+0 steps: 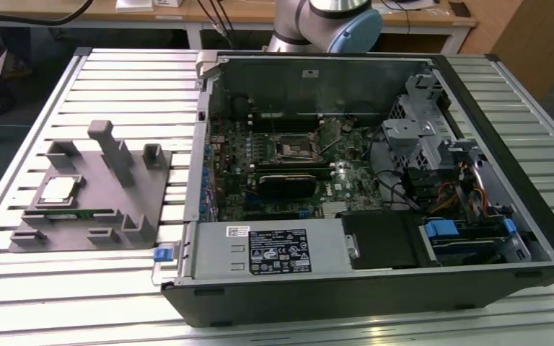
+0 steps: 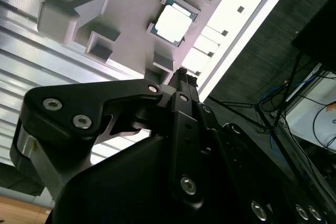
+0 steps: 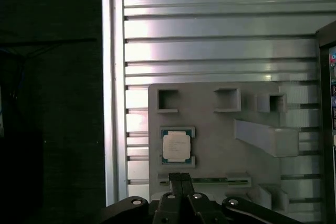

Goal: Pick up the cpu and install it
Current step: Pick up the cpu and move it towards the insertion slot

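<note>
The cpu is a pale silver square chip lying flat in a recess of the grey holder tray, at the exterior view's left. It also shows in both wrist views, cpu and cpu, resting in the tray. My gripper hangs high above the tray, a little to one side of the chip and well apart from it. Its black fingers are pressed together, shut, with nothing between them. The black socket frame sits in the middle of the motherboard inside the open case.
The open computer case lies on the slatted metal table, to the exterior view's right of the tray. Tall grey blocks rise from the tray near the chip. The arm's base stands behind the case. The table's edge runs close to the tray.
</note>
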`<action>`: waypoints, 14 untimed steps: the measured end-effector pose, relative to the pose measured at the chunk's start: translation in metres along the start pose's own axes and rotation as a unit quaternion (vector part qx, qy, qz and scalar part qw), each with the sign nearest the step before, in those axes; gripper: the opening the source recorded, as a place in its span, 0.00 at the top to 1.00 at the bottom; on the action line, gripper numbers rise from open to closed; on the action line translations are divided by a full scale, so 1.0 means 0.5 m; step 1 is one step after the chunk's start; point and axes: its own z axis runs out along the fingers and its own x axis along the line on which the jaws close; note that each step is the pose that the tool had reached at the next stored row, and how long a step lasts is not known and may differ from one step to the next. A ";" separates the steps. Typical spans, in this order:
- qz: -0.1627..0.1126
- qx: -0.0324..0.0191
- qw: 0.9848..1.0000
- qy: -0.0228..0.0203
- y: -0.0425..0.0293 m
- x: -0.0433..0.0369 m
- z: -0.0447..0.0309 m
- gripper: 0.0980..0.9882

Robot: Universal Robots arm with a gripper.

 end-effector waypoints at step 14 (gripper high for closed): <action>0.000 0.006 1.000 0.001 -0.001 0.000 0.016 0.99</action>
